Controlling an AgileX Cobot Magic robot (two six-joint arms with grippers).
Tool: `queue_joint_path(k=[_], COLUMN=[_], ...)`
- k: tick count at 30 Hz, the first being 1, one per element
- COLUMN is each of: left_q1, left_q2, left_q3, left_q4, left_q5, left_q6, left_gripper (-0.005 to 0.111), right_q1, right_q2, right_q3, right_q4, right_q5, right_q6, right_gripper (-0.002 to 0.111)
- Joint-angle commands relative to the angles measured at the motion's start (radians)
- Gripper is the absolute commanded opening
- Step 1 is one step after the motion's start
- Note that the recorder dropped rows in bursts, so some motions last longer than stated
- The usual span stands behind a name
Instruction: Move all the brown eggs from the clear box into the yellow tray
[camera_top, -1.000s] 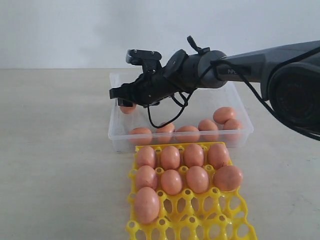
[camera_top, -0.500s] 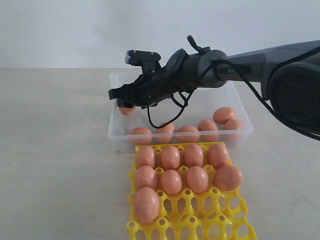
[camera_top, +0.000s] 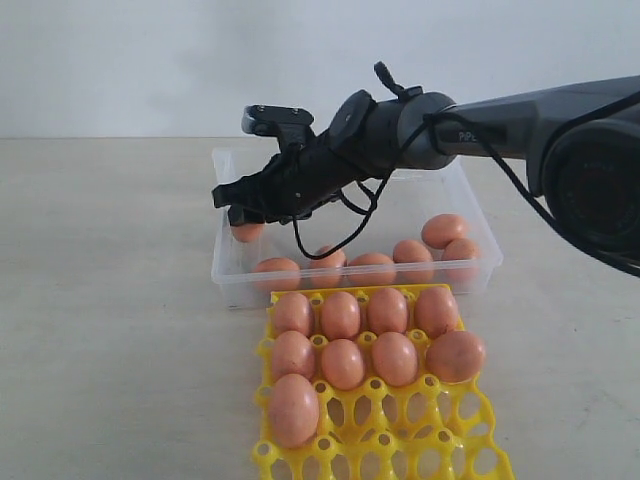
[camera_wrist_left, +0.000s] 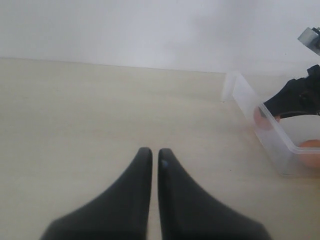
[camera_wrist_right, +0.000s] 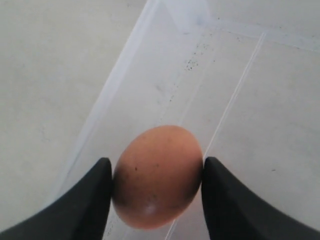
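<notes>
My right gripper (camera_top: 240, 212) reaches across to the far left corner of the clear box (camera_top: 225, 290) and is shut on a speckled brown egg (camera_top: 247, 231). In the right wrist view its two fingers press both sides of that egg (camera_wrist_right: 157, 175), just above the box floor. Several more brown eggs (camera_top: 372, 266) lie along the box's front wall. The yellow tray (camera_top: 400, 440) in front of the box holds several eggs (camera_top: 341, 315) in its rear rows. My left gripper (camera_wrist_left: 151, 152) is shut and empty over bare table, out of the exterior view.
The left wrist view shows the box corner (camera_wrist_left: 270, 135) and the right gripper's dark fingers (camera_wrist_left: 295, 97) off to one side. The tray's front cups (camera_top: 440, 465) hold nothing but one egg at the left. Bare table lies left of the box.
My right gripper has shifted slightly left and lower with the egg between its fingers. The clear box has slid a little to the left. The left gripper's earlier position is not shown.
</notes>
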Motion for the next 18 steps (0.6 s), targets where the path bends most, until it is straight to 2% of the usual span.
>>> queue_joint_path(k=[1, 6, 18], left_q1=[-0.004, -0.004, -0.004], left_q2=[-0.002, -0.002, -0.002], left_q3=[0.004, 0.004, 0.004], left_q4=[0.004, 0.004, 0.004], left_q5=[-0.013, -0.013, -0.013], left_q6=[0.004, 0.004, 0.004], left_gripper=[0.004, 0.004, 0.004], right_q1=[0.003, 0.003, 0.004], right_q2=[-0.028, 0.009, 0.012], right_q3=[0.001, 0.001, 0.001], right_q4=[-0.023, -0.014, -0.023], right_q5=[0.024, 0.038, 0.025], right_q6=[0.01, 0.076, 0.08], right_gripper=[0.042, 0.042, 0.041])
